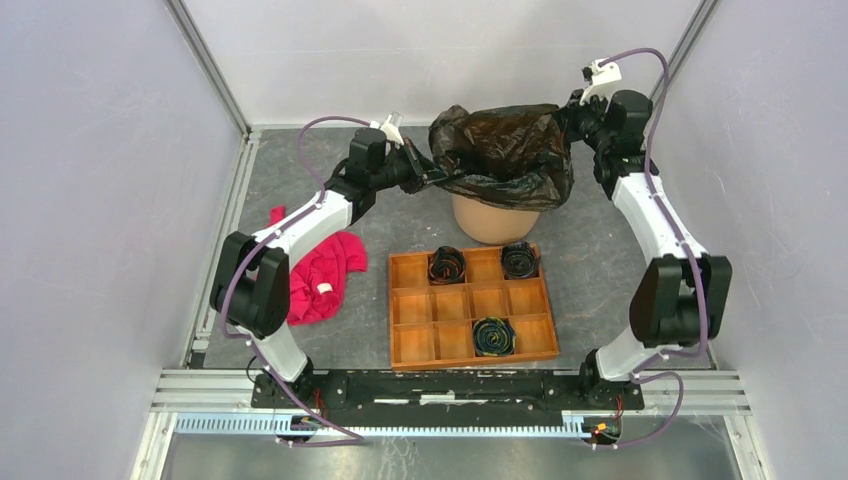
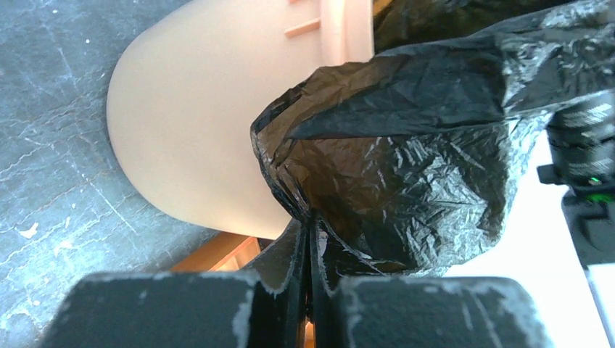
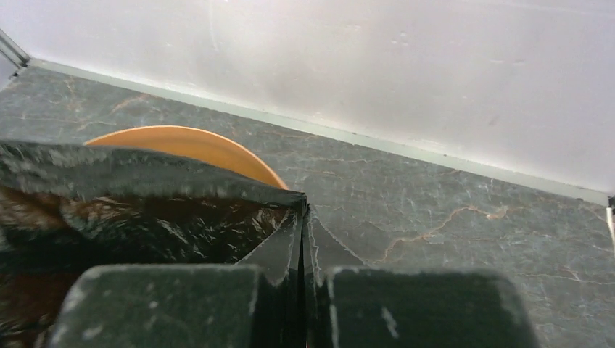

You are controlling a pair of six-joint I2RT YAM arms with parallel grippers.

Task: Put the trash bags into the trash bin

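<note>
A thin, glossy black plastic film bag [image 1: 505,150] is held open above the mouth of the round, tapered, pale orange plastic bucket [image 1: 495,222], which stands upright on the grey table [image 1: 600,250] towards the back. The film is crinkled and shows brownish where light comes through. It is held up by the two end effectors and is not fitted over the rim, leaving the bucket's wall bare.

The left end effector [image 1: 440,179] meets the bag at the bucket's left side. From its wrist camera, its two fingers are pressed together with a gathered fold of the black film pinched between them, next to the bucket's pale wall. The right end effector [image 1: 570,108] is at the bag's far right edge. Its fingers are likewise clamped tight on a corner of the film, and a strip of orange rim shows just beyond the plastic.

In front of the bucket, very close to its base, lies a compartmented wooden tray [image 1: 470,305]. Three dark coiled rolls [image 1: 447,265] sit in separate compartments, two in the back row and one in the front row. A crumpled red cloth [image 1: 322,270] lies to the tray's left, below the left arm.
</note>
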